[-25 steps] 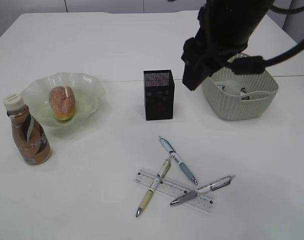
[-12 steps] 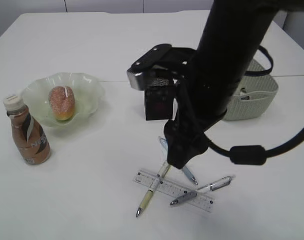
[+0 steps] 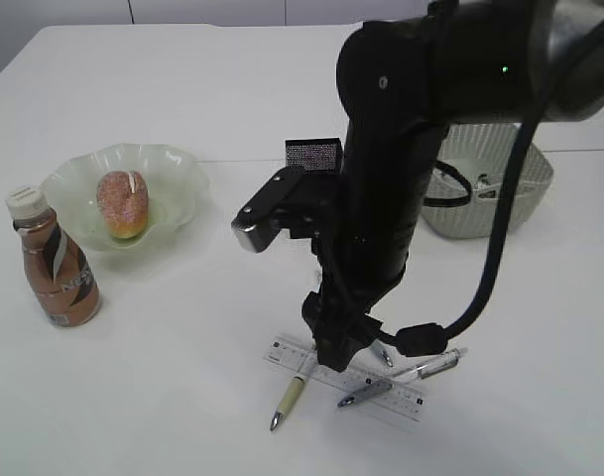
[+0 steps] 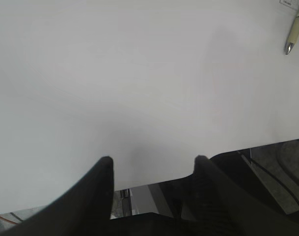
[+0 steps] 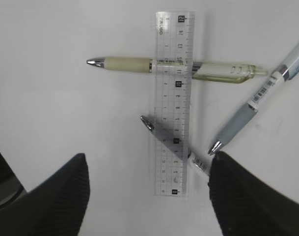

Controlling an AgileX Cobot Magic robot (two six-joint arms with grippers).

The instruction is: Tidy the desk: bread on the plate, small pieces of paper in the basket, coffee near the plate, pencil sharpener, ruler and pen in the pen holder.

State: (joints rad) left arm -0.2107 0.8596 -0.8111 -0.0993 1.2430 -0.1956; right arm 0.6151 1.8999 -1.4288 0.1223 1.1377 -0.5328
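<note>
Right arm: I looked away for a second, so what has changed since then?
The right gripper swung from above the basket down over the ruler and pens, its jaws wide apart and holding nothing. Ruler, pens, bread, plate and coffee bottle stayed put.

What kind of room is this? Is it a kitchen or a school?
Probably an office or lab desk, not a kitchen: a plain white table holds pens, a clear ruler and a black mesh pen holder, with a robot arm working above.
</note>
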